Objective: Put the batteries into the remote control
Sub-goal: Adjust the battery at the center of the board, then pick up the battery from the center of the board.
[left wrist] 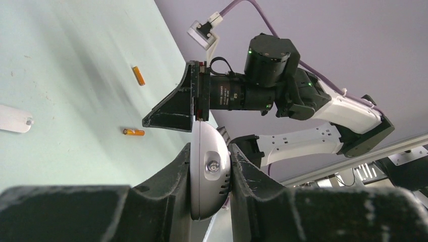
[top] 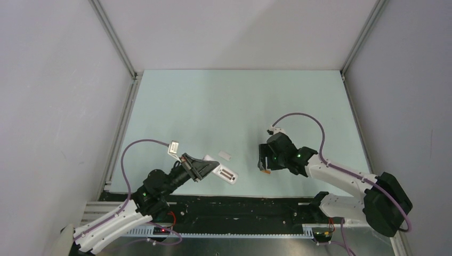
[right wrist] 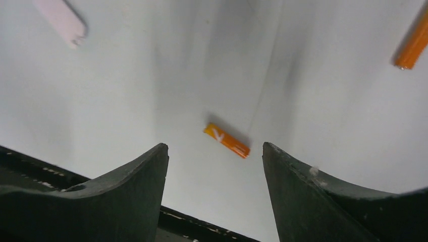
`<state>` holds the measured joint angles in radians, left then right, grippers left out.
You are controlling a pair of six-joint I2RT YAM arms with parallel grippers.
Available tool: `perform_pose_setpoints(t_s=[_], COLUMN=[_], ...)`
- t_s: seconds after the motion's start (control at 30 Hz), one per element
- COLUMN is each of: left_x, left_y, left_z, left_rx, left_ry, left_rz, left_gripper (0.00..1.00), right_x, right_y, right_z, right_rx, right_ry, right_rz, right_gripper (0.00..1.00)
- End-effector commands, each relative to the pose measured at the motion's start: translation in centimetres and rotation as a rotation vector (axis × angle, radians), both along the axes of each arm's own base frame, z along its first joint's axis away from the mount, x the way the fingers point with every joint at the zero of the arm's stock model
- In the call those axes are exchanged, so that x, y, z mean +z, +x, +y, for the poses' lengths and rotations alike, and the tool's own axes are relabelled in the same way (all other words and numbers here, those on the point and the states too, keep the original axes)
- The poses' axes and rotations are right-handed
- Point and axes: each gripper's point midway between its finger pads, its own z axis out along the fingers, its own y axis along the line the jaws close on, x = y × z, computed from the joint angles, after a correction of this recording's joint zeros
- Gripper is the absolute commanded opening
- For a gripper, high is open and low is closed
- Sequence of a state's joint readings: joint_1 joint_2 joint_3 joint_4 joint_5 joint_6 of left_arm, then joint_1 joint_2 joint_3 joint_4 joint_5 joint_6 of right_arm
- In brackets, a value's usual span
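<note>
Right gripper [right wrist: 214,147], jaws spread and empty, hangs over a battery [right wrist: 227,140] lying askew to the right of the remote control [top: 225,174], itself clamped in left gripper [top: 205,170]; suggest turning wrist so jaws meet its long sides before descending.

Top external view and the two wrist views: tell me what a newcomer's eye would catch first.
The left gripper is shut on the white remote control, near the front edge of the table, with its battery recess showing in the top view. The right gripper hangs open right over one orange battery lying on the table. The second battery lies apart at that view's upper right.
</note>
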<state>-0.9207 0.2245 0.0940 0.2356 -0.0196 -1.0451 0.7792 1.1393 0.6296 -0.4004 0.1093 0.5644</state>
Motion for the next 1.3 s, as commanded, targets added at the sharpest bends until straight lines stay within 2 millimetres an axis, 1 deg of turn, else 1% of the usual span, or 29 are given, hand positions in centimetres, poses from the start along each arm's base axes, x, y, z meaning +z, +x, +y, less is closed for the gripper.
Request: perform_pose_setpoints(t_s=[0.0, 0.13, 0.2, 0.27, 0.4, 0.5, 0.63, 0.8, 0.9, 1.03, 1.17, 1.27], left_x=[2.6, 2.5, 2.5, 2.3, 2.4, 2.3, 2.4, 2.3, 2.3, 2.3, 2.4, 2.4], left_y=[0.0, 0.0, 0.0, 0.0, 0.1, 0.0, 0.0, 0.0, 0.0, 0.0, 0.0, 0.0], left_z=[0.1, 0.0, 0.0, 0.1, 0.1, 0.1, 0.1, 0.1, 0.1, 0.1, 0.1, 0.1], left_rx=[0.001, -0.001, -0.001, 0.002, 0.004, 0.003, 0.001, 0.003, 0.002, 0.000, -0.001, -0.001], left_ry=[-0.030, -0.025, -0.024, -0.025, -0.029, -0.027, -0.028, -0.028, -0.027, -0.027, -0.026, -0.026], left_rz=[-0.059, -0.058, -0.057, -0.054, -0.055, -0.054, -0.054, -0.055, -0.054, -0.055, -0.057, -0.057], left_gripper=[0.00, 0.00, 0.00, 0.00, 0.00, 0.00, 0.00, 0.00, 0.00, 0.00, 0.00, 0.00], right_x=[-1.6, -2.4, -2.9, -3.5, -4.5, -5.2, -5.1, -5.4, -5.6, -5.9, -6.2, -6.3], right_y=[-0.9, -0.7, -0.6, -0.5, -0.6, -0.7, -0.8, -1.9, -3.0, -4.0, -4.7, -4.7], right_z=[-1.7, -1.0, -1.0, -0.9, -0.6, -0.4, -0.2, -0.2, 0.0, -0.1, -0.4, -0.9], right_rx=[0.029, 0.052, 0.060, 0.073, 0.091, 0.103, 0.112, 0.122, 0.133, 0.126, 0.115, 0.092], right_ry=[-0.098, -0.094, -0.105, -0.119, -0.133, -0.143, -0.142, -0.161, -0.184, -0.210, -0.234, -0.255], right_rz=[0.062, 0.076, 0.082, 0.090, 0.113, 0.125, 0.124, 0.148, 0.161, 0.179, 0.194, 0.197], right_gripper=[0.73, 0.74, 0.73, 0.70, 0.60, 0.56, 0.51, 0.45, 0.44, 0.43, 0.43, 0.41])
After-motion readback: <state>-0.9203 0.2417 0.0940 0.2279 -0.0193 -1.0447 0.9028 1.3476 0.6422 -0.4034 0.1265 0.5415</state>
